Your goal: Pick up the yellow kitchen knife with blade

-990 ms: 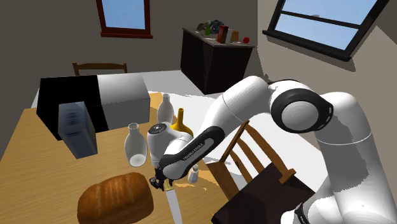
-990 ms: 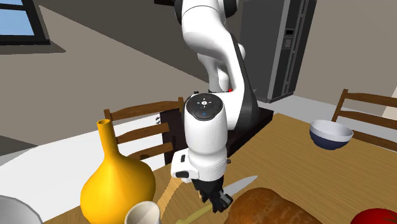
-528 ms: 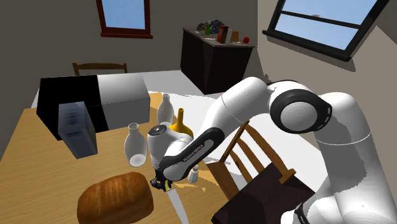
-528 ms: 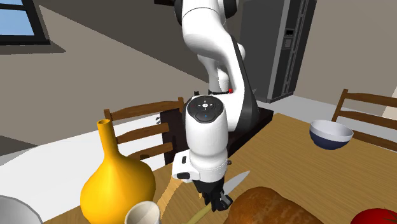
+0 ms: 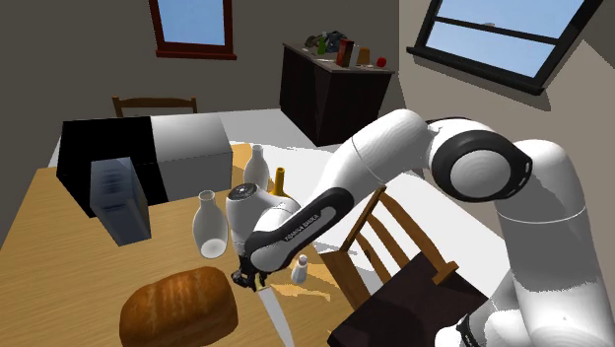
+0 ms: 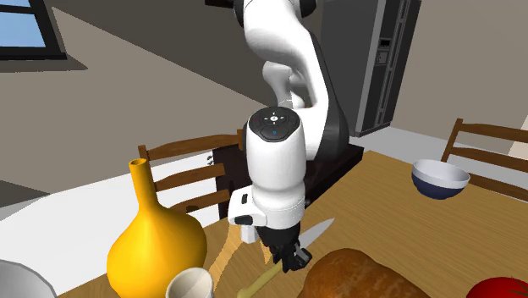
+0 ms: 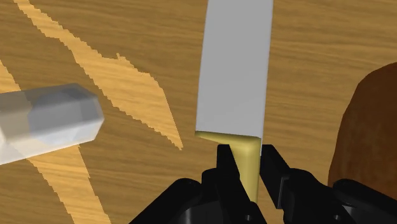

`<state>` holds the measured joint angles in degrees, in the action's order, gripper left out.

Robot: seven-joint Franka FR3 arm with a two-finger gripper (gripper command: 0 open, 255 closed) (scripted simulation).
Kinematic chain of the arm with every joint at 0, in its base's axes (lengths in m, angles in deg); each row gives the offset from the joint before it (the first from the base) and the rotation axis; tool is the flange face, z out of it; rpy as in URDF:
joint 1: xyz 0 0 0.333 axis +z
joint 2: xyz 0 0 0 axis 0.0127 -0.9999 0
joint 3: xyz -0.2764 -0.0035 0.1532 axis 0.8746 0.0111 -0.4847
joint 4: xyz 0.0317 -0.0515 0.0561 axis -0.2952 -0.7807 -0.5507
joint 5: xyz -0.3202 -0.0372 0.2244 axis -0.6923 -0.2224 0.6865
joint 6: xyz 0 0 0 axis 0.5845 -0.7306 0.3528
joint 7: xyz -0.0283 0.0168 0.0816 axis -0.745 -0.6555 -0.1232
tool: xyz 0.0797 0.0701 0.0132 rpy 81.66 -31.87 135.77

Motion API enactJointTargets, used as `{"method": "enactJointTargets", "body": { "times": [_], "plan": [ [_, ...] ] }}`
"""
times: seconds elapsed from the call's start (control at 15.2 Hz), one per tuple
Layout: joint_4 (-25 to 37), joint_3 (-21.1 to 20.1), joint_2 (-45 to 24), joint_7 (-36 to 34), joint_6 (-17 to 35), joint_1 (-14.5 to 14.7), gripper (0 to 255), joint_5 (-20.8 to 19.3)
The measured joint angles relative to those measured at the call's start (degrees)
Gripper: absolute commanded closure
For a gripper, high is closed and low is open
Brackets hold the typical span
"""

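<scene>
The knife has a yellow handle [image 7: 247, 159] and a broad silver blade [image 7: 234, 70]. My gripper [image 7: 248, 173] is shut on the handle, one black finger [image 7: 228, 167] on each side, just behind the blade. In the shoulder view the gripper [image 5: 248, 281] hangs low over the wooden table [image 5: 59, 286], and the blade [image 5: 272, 315] runs toward the table's front edge. In the second exterior view the gripper [image 6: 292, 258] clasps the knife mid-length; the blade [image 6: 316, 232] points up-right and the handle [image 6: 261, 282] sticks out down-left.
A brown bread loaf [image 5: 180, 306] lies close beside the knife. A small shaker [image 5: 299, 268], a yellow vase [image 6: 156, 241], two white vases [image 5: 209, 225] and a glass container [image 5: 118, 202] stand behind. A wooden chair [image 5: 394, 242] is at the table's edge. A blue bowl [image 6: 440, 178] sits farther off.
The gripper has risen slightly with the knife held in it, and the arm's forearm has swung a little. The blade tip sits higher than before.
</scene>
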<state>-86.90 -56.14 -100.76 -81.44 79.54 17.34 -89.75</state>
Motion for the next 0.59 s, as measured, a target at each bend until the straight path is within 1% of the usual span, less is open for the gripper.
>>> {"method": "enactJointTargets", "body": {
  "times": [0.59],
  "plan": [
    [-0.95,-1.34,4.98,0.71,-3.94,-1.03,255,1.52]
  ]
}}
